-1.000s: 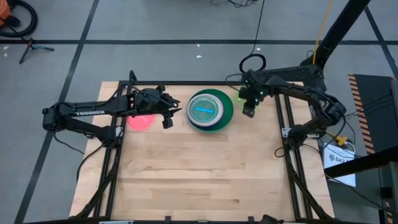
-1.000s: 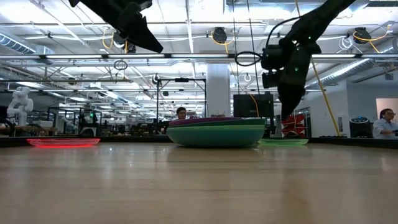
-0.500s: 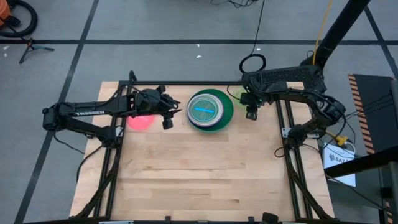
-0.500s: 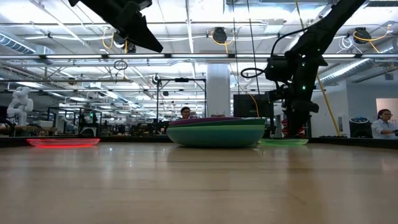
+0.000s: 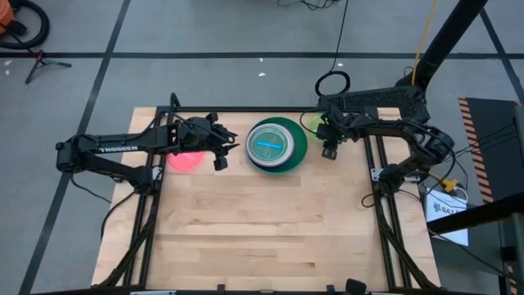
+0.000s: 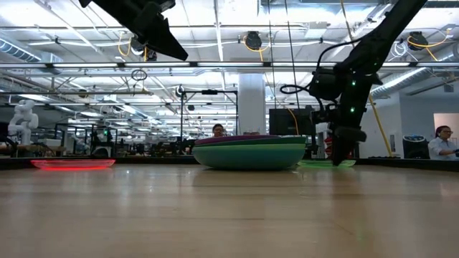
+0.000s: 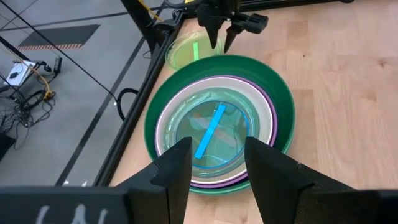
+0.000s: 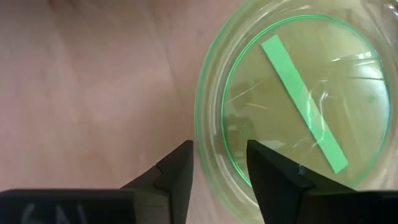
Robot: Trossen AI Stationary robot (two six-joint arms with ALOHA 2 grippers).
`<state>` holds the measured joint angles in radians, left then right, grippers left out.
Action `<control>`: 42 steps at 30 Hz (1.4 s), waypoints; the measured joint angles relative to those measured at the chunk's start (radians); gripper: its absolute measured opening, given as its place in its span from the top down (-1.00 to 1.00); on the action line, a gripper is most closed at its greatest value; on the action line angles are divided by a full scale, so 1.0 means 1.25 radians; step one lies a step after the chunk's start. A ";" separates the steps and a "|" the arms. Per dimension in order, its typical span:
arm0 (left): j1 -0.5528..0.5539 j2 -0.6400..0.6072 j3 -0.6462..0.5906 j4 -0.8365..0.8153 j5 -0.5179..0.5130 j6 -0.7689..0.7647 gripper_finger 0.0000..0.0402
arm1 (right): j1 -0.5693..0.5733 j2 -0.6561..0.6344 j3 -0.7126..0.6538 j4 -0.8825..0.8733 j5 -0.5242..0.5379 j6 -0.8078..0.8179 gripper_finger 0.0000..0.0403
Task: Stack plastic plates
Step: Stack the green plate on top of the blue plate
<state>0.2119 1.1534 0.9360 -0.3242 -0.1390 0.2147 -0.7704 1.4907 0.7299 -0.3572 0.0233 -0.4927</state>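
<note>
A stack of plates (image 5: 277,146) sits at the table's far middle, with a dark green plate at the bottom, purple and pale ones above it, and a translucent blue one on top (image 7: 214,127). A lime plate (image 5: 314,124) lies flat to the stack's right, and a pink plate (image 5: 187,160) lies flat to its left. My right gripper (image 8: 217,155) is open and points down low over the lime plate's rim (image 8: 200,124), one finger on each side; I see no touch. My left gripper (image 7: 214,152) is open and hovers high to the stack's left.
The black frame rails (image 5: 377,164) run along the table's left, right and far edges, close to the lime plate. Bare wood (image 5: 262,229) fills the near half of the table. People (image 6: 445,140) show in the room beyond.
My right gripper has come down toward the lime plate and tipped to point more straight down, and its fingers now stand low at the plate's rim. The left arm and all plates have kept still.
</note>
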 joint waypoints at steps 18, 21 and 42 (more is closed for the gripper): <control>0.000 0.000 0.000 0.000 0.000 -0.001 0.23 | 0.000 0.028 -0.005 0.030 -0.005 0.035 0.72; 0.000 0.000 0.000 0.000 0.000 -0.002 0.23 | 0.004 0.028 -0.005 0.031 -0.002 0.038 0.88; -0.063 -0.149 0.000 -0.100 -0.091 -0.046 0.23 | 0.089 -0.206 0.108 -0.089 0.089 0.105 0.99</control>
<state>0.1337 0.9671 0.9363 -0.4491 -0.2526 0.1573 -0.6587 1.2328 0.8653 -0.4679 0.1341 -0.3611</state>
